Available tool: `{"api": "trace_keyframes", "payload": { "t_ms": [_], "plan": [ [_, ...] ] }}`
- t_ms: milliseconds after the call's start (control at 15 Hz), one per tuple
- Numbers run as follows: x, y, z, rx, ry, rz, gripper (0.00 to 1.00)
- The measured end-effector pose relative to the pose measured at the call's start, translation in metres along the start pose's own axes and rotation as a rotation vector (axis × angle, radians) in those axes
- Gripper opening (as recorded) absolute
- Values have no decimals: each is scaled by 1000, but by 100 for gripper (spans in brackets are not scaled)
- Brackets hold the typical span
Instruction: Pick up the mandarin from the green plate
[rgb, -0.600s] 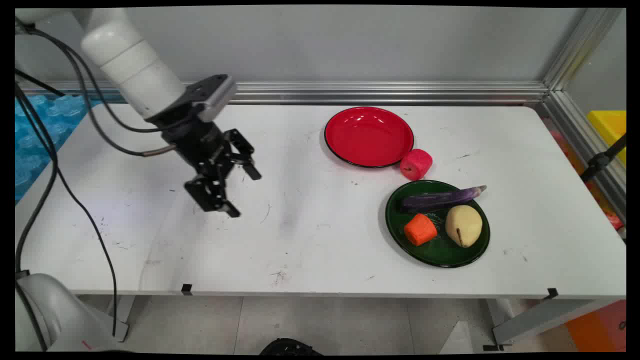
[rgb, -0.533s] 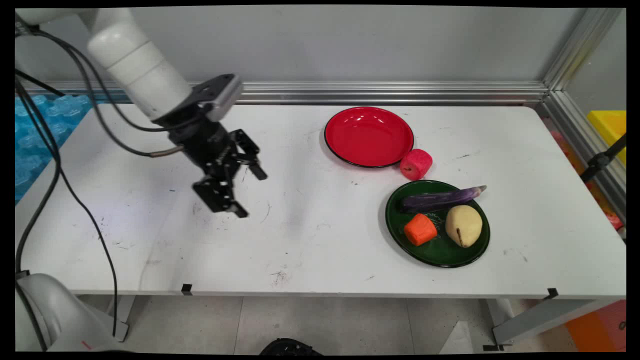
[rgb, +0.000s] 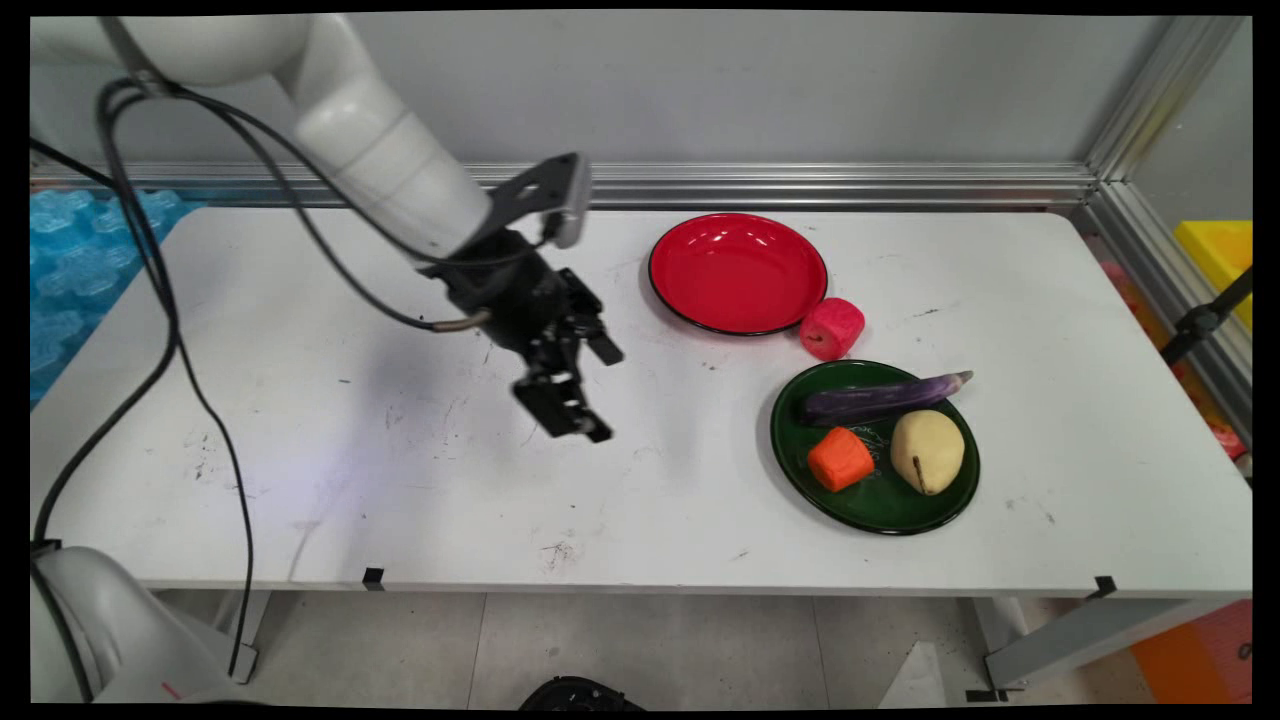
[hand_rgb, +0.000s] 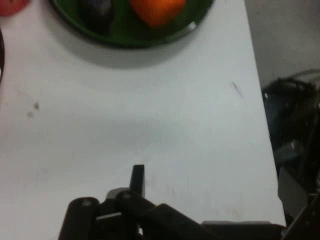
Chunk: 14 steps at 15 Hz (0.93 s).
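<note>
Two spread fingers leave the hand (rgb: 602, 394) empty above bare table (rgb: 400, 470), green plate (rgb: 800, 470) well right.

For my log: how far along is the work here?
Done: eggplant, carrot piece and yellow fruit lie on the green plate. In hand: nothing; the gripper is open, empty. Left: red plate empty, red fruit on the table beside it.

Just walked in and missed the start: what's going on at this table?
The arm's gripper hangs open and empty over the bare middle of the white table, having swung rightward. To its right, a green plate holds an eggplant, a carrot chunk and a pear. A red plate sits empty, a red apple beside it.
</note>
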Motion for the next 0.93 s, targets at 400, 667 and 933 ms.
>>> {"api": "trace_keyframes", "payload": {
  "t_ms": [400,667,933],
  "plan": [
    [45,1,44,44,27,-59,100],
    [74,-1,76,68,35,-84,100],
    [101,-3,111,86,33,-103,100]
  ]
}}
